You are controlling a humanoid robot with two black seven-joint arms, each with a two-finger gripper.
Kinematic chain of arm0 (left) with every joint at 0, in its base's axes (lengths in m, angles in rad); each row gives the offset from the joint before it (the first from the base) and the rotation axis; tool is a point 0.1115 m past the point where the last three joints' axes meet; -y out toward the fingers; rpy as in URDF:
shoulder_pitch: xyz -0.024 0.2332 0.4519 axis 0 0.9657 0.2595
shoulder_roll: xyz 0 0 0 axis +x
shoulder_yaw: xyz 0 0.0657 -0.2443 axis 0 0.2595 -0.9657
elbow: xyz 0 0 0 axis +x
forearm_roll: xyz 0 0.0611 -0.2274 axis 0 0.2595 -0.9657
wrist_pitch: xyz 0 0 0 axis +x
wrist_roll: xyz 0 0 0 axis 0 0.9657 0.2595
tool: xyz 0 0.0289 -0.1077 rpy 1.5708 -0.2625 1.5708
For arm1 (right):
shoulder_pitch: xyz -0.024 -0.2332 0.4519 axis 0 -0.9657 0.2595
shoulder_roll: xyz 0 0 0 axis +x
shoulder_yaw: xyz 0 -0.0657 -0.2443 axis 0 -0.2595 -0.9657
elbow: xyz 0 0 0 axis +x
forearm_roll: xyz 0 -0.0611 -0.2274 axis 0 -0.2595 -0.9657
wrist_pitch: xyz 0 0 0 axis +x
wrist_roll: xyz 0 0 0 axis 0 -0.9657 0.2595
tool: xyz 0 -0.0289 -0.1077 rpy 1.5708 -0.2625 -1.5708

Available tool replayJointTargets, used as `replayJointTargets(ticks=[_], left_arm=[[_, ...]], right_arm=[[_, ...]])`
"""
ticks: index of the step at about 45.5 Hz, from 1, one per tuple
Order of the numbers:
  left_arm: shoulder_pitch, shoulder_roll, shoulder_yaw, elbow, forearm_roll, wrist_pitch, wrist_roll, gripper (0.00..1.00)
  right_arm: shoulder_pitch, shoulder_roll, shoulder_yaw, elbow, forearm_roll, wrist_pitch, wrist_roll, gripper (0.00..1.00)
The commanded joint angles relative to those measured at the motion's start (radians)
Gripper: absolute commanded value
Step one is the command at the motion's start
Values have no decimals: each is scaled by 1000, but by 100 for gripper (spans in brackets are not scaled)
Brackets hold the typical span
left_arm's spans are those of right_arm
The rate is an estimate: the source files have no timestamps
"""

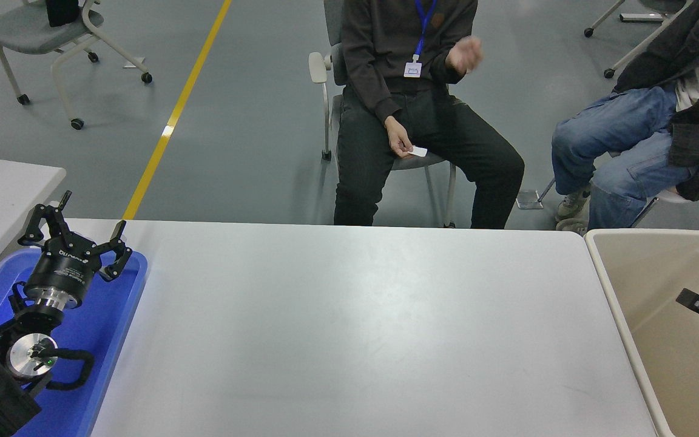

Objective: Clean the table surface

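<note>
Nearest at the lower left, the left hand (73, 233) is parked over the blue plastic tray (120, 315), its black fingers spread wide with nothing between them. The tray sits on the left end of the desk. The desk surface (349, 328), pale grey-white with rounded corners, fills the middle of the view from the tray across to the beige plastic bin (634, 291), which stands just beside the desk's right edge. At the right edge of the picture, the right hand (698, 303) reaches in over the inside of the bin; only one dark finger tip and part of the wrist show, so I cannot tell whether it is spread or closed. Beyond the desk's far edge, a person in dark clothes (398, 91) sits on a chair, one hand raised and blurred, the other holding a small white piece. A second person in blue jeans (622, 133) sits at the far right. An empty wheeled chair (40, 30) stands at the far left, beside a yellow floor line (173, 115).
</note>
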Motion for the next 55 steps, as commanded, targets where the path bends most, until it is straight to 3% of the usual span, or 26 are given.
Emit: replayJointTargets(ticks=[1, 11, 29, 48, 55], left_arm=[[0, 0, 0, 0, 0, -1, 0, 100], [0, 0, 0, 0, 0, -1, 0, 100], [0, 0, 0, 0, 0, 1, 0, 100], [0, 0, 0, 0, 0, -1, 0, 100], [0, 0, 0, 0, 0, 1, 0, 100]], right_arm=[[0, -4, 9, -35, 28, 0, 0, 99], [26, -31, 38, -16, 93, 10, 0, 99], [79, -123, 638, 145, 119, 8, 5, 99], [-24, -199, 1043, 427, 122, 2, 3, 99], [-105, -202, 1172, 588, 270, 2, 2, 99]])
